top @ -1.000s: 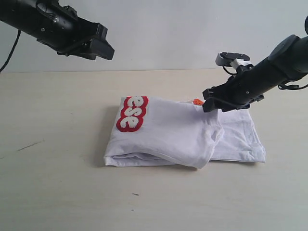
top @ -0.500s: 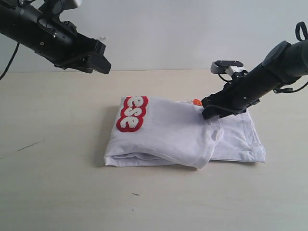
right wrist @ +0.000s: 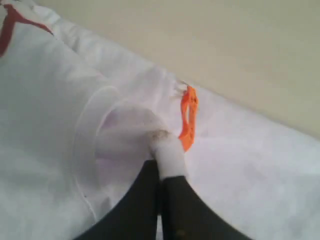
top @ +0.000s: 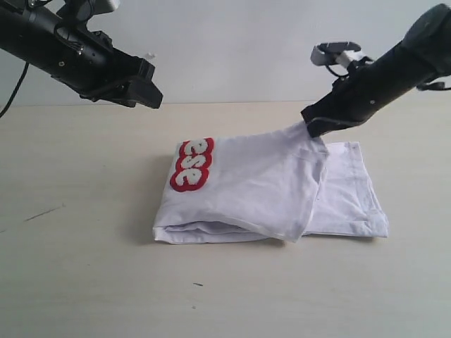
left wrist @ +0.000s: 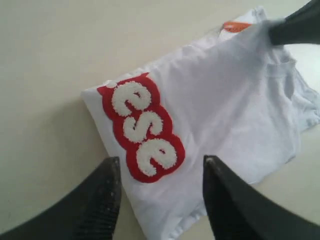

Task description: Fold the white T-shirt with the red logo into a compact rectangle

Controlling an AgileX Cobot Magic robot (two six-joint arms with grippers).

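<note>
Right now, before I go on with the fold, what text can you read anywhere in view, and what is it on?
"ese": white letters in the red logo on the white T-shirt.
Too blurred to read: any print on the orange tag at the collar.
No other text in view.

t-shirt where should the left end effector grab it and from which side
Likely the shirt's far corner beside the logo, from the left: that folded edge lies flat and free, opposite the right end effector's pinch, with the open left end effector nearby.
</note>
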